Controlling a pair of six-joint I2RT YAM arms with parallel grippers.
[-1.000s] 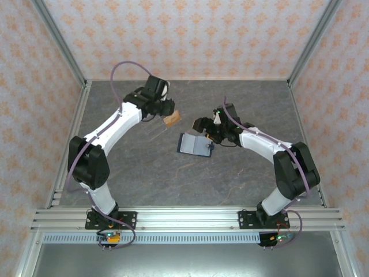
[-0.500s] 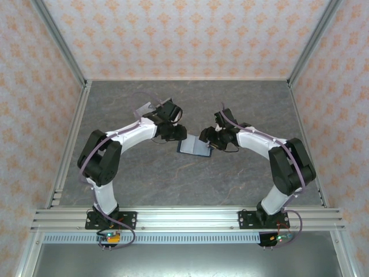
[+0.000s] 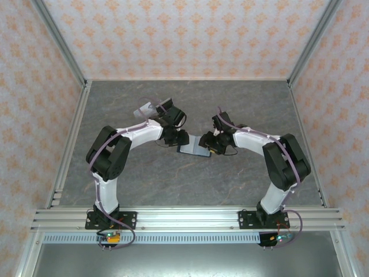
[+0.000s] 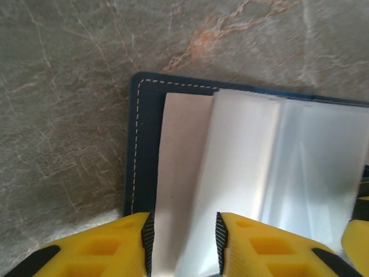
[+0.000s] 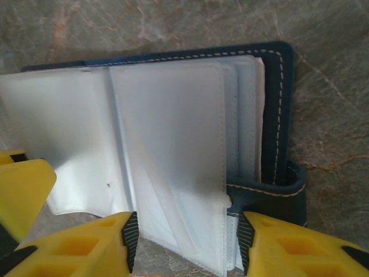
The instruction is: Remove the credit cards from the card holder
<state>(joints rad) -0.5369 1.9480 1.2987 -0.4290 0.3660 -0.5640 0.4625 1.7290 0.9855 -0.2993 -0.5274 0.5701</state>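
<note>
The card holder (image 3: 194, 150) lies open on the grey table, a dark navy wallet with white stitching (image 4: 143, 144) and a closing tab (image 5: 275, 195). Its frosted plastic sleeves (image 5: 167, 144) are fanned out. The credit cards are hidden; I cannot tell whether any sit inside the sleeves. My left gripper (image 3: 183, 138) hovers low over the holder's left end, open (image 4: 184, 242), with a pale sleeve (image 4: 179, 173) lying under the gap. My right gripper (image 3: 209, 146) is at the right end, open (image 5: 187, 239), its fingers straddling the sleeves' near edge beside the tab.
A small clear stand (image 3: 143, 108) sits behind the left arm at the back left. Patterned walls and metal frame posts (image 3: 68, 144) enclose the table (image 3: 242, 104). Each wrist view catches a yellow finger of the other gripper (image 4: 356, 234) (image 5: 23, 187).
The left arm swung from the back, where an orange-brown card lay beside its gripper, down to the holder; the card is now hidden under the arm. The right gripper moved in closer and narrowed its jaws.
</note>
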